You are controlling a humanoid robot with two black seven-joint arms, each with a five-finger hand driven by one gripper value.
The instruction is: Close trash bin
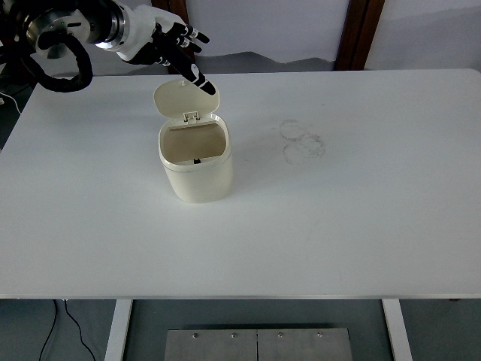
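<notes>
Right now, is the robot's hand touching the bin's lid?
Cannot tell. In the head view, one finger of the left hand overlaps the open lid's top edge; contact or gap isn't plain.

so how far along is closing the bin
Nothing is finished yet: the trash bin has its lid standing upright, the opening exposed. In hand: the left hand is above and behind the lid, one of its fingers at the lid's top edge. Left: push the lid forward and down until it shuts.

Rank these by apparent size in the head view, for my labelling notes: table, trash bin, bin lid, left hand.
1. table
2. trash bin
3. and 4. bin lid and left hand: look alike; unsure.
</notes>
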